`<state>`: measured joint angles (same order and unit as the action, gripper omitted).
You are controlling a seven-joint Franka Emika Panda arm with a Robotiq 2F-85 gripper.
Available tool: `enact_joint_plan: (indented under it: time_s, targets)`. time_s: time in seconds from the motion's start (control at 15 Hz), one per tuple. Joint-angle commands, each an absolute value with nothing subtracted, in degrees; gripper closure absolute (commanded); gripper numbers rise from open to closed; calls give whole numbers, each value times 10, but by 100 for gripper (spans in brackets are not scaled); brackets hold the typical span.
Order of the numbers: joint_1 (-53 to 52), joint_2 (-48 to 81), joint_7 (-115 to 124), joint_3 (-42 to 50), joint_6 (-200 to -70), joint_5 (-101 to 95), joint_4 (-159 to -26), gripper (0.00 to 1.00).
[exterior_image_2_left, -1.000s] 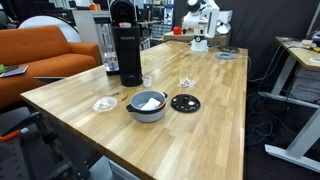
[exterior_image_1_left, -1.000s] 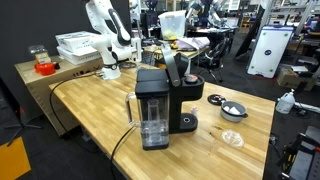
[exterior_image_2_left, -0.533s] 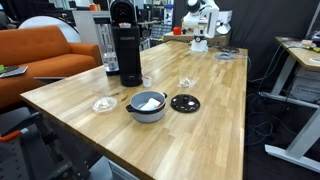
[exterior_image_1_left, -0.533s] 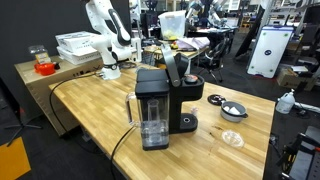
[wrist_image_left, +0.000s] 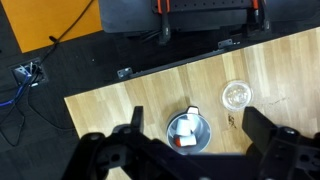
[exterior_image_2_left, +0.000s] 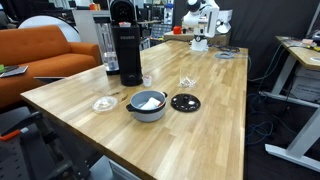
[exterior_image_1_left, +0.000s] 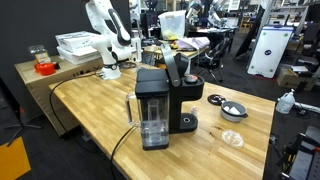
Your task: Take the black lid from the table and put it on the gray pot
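Note:
The black lid (exterior_image_2_left: 185,102) lies flat on the wooden table right beside the gray pot (exterior_image_2_left: 147,105); both also show in an exterior view, lid (exterior_image_1_left: 217,98) and pot (exterior_image_1_left: 233,110). The pot holds white pieces and something red, seen from above in the wrist view (wrist_image_left: 188,131). My gripper (wrist_image_left: 195,128) is open and empty, high above the table, with its fingers framing the pot. The lid is hidden in the wrist view. Another arm (exterior_image_2_left: 205,22) stands at the far end of the table, well away from both.
A black coffee machine (exterior_image_2_left: 125,45) with a clear jug (exterior_image_1_left: 152,118) stands near the pot. A pale see-through dish (exterior_image_2_left: 104,103) lies on the pot's other side, also in the wrist view (wrist_image_left: 237,95). Small glass items (exterior_image_2_left: 186,82) sit behind the lid. The table edge (wrist_image_left: 120,85) is close.

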<state>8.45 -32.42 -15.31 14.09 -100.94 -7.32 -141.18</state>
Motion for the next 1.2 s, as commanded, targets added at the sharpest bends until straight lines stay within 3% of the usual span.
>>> enact_joint_plan:
  time_s: [0.0, 0.4, 1.07, 1.13]
  targets:
    - [87, -323, -154, 139, -1009, -72, -1411, 0]
    - [81, -303, -146, 126, -1055, -83, -1411, 0]
    - [49, -127, -137, 94, -1215, -63, -1374, 0]
    - [52, -155, -141, 91, -1214, -72, -1397, 0]
